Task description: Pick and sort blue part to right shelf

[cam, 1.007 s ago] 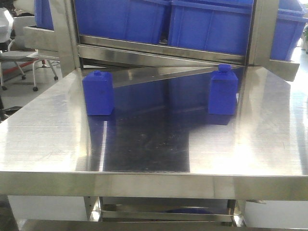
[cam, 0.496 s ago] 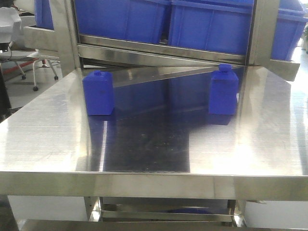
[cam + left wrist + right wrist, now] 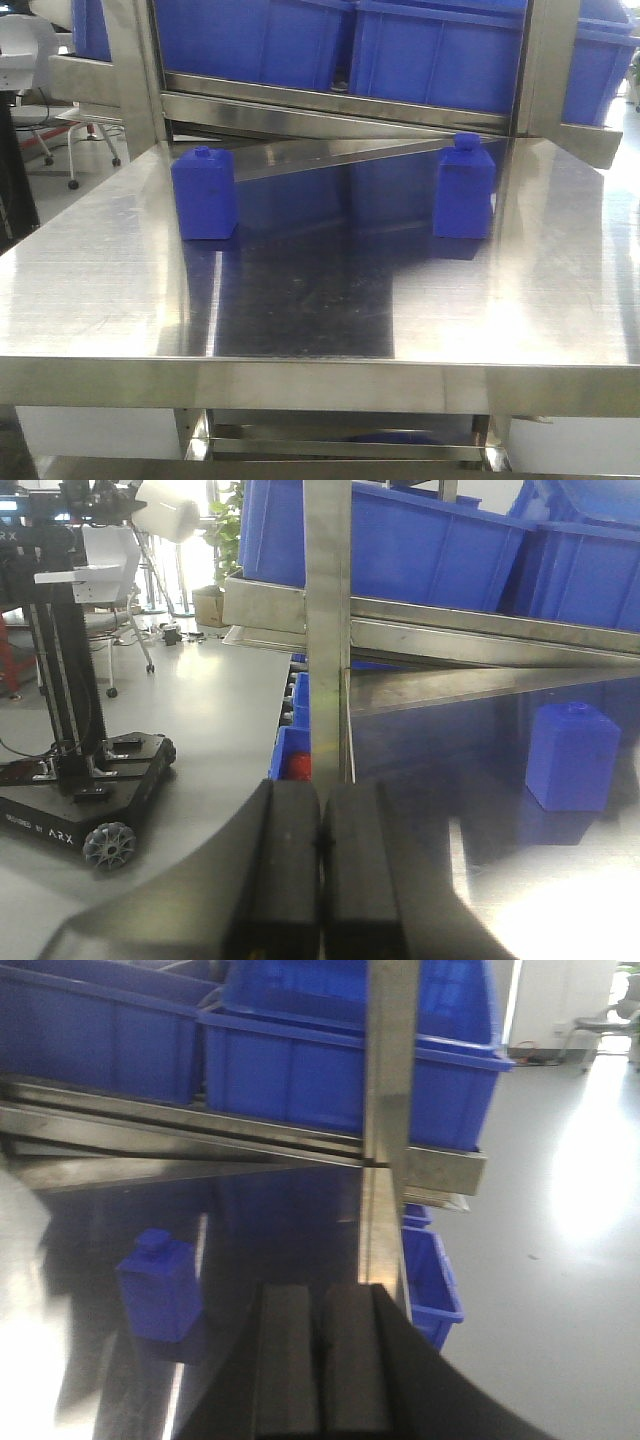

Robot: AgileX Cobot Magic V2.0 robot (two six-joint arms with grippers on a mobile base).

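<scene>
Two blue box-shaped parts with small caps stand upright on the steel table (image 3: 300,300): one at the back left (image 3: 204,193), one at the back right (image 3: 464,190). The left part shows in the left wrist view (image 3: 572,756), the right part in the right wrist view (image 3: 159,1285). My left gripper (image 3: 320,815) is shut and empty, at the table's left edge, well short of the left part. My right gripper (image 3: 322,1295) is shut and empty, near the table's right edge, to the right of the right part. Neither gripper shows in the front view.
A steel shelf rack (image 3: 330,100) with large blue bins (image 3: 430,50) hangs over the table's back edge, with upright posts (image 3: 130,70) at both sides. Blue bins sit on the floor beside the table (image 3: 430,1280). A wheeled robot base (image 3: 90,780) stands at the left.
The parts and table have not moved. Only the background at the far left of the front view shifts slightly.
</scene>
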